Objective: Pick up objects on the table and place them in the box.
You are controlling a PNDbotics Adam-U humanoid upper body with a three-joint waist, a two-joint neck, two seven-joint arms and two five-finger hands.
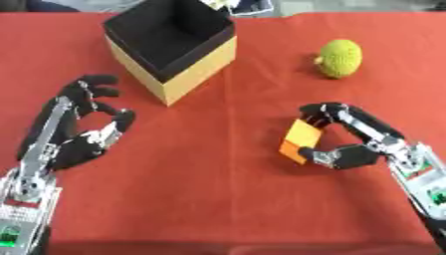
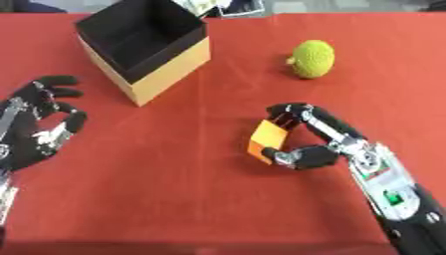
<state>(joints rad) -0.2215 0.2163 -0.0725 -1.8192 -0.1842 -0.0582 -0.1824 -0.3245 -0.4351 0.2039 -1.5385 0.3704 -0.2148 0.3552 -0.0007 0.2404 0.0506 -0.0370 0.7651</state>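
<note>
Left eye view shows the right hand (image 1: 353, 144) low on the right side of the red table (image 1: 218, 199), its arm coming up from the lower right corner. Its fingers (image 1: 324, 110) curl over the far end of an orange block (image 1: 299, 141) while the thumb (image 1: 335, 158) presses against the near end, so the block is pinched between them. The block is tilted, with a lighter orange face turned upward and a darker face toward the lower left. Whether it rests on the cloth or is lifted clear cannot be told.

Beyond the right hand, toward the far right of the table, lies a yellow-green knitted ball (image 1: 341, 58), well apart from the block and touched by nothing.

To the far left of the ball stands the box (image 1: 193, 69), open at the top, with tan outer walls and a black inside. It sits turned so that one corner faces the robot. Nothing can be seen inside it.

The left hand (image 1: 83, 134) hangs near the left edge, just nearer than the box, fingers loosely spread and slightly bent, holding nothing.
</note>
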